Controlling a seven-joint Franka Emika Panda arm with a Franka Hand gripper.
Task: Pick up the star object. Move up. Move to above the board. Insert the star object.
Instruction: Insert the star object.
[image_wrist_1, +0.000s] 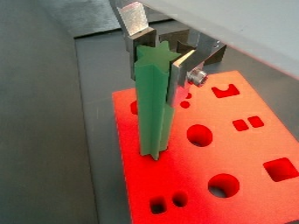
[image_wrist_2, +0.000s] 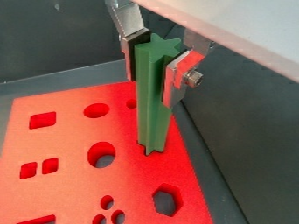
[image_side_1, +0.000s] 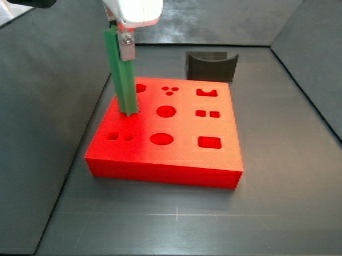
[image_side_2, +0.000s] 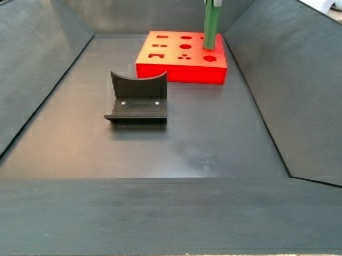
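The star object (image_wrist_1: 155, 109), a tall green peg with a star-shaped end, hangs upright with my gripper (image_wrist_1: 158, 63) shut on its upper end. Both wrist views show the silver fingers (image_wrist_2: 183, 68) pressing its sides. The board (image_side_1: 181, 152), a bright red block with several shaped holes, lies under it. In a side view the star object (image_side_1: 123, 75) has its lower end at the board's top face, near the left edge. I cannot tell whether that end touches the board or sits in a hole. The star object (image_side_2: 211, 25) also rises from the board (image_side_2: 187, 70) up out of the picture.
The fixture (image_side_2: 136, 98), a dark L-shaped bracket, stands on the grey floor apart from the board, and it also shows behind the board (image_side_1: 211, 65). Sloping grey walls (image_side_2: 40, 90) close in the work area on all sides.
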